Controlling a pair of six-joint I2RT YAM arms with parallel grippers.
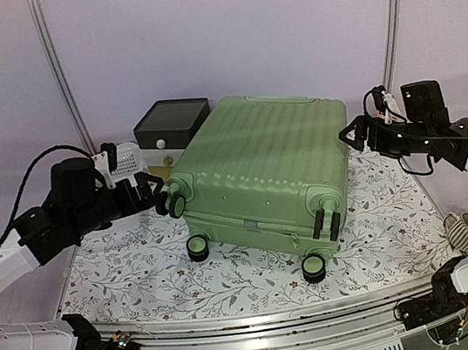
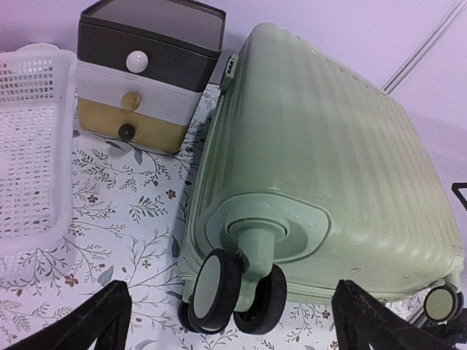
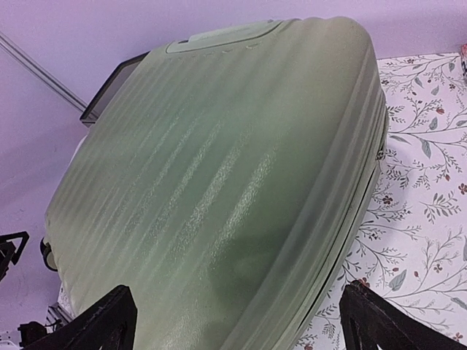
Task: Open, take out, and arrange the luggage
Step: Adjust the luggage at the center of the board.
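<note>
The luggage [image 1: 260, 171] lies closed mid-table, wheels toward the near edge. The left end effector [image 1: 156, 194] and right end effector [image 1: 353, 134] flank it, both released, probably to work its seam.

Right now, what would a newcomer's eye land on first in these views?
The light-green luggage dominates: it lies flat and closed at the middle of the floral tablecloth, wheels toward the near edge. The left gripper and right gripper flank it, both open and holding nothing. Behind its far left corner stands a small dark-lidded drawer box.
</note>
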